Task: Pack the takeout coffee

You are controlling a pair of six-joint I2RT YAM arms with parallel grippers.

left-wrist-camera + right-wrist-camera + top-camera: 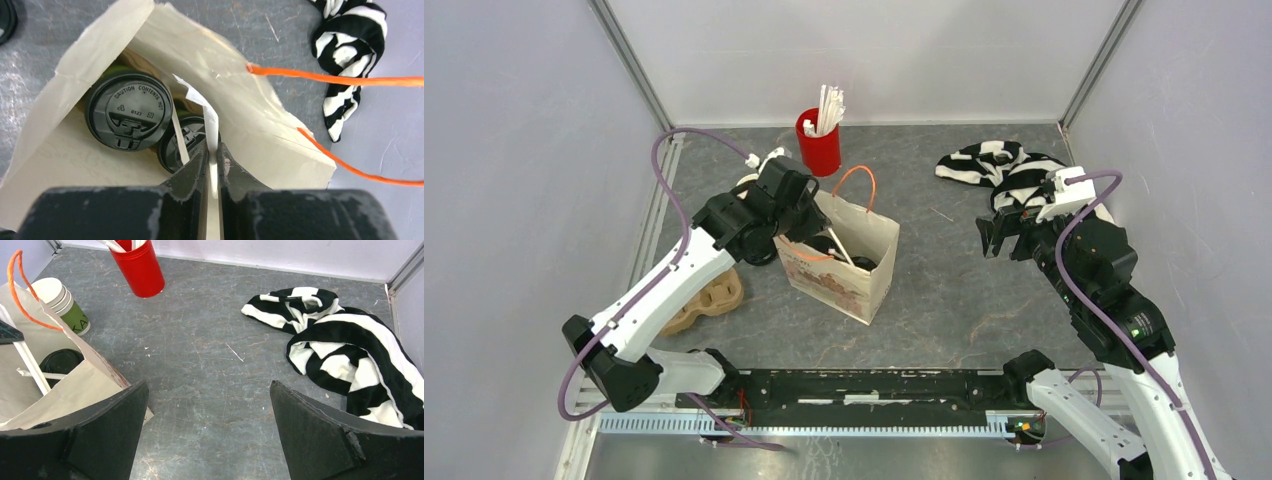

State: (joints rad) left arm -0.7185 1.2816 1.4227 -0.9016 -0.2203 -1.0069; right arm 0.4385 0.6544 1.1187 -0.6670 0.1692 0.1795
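Note:
The takeout coffee is two black-lidded cups, one (129, 110) larger in view and one (187, 140) partly hidden behind my fingers. Both stand inside the open paper bag (849, 275), whose wall (235, 85) fills the left wrist view. My left gripper (212, 147) hangs over the bag's mouth (807, 228), shut on a thin white stick (212, 122) that points down into the bag. Another white stick (179, 137) leans between the lids. My right gripper (207, 385) stands open above bare table (989, 235), right of the bag, with nothing between its fingers.
A red cup (819, 140) of white sticks stands behind the bag. A stack of lidless green cups (62, 302) sits beside it. A black-and-white striped cloth (1004, 170) lies at the back right. A brown cardboard carrier (709, 300) lies under the left arm. Orange bag handles (340, 78) stick out.

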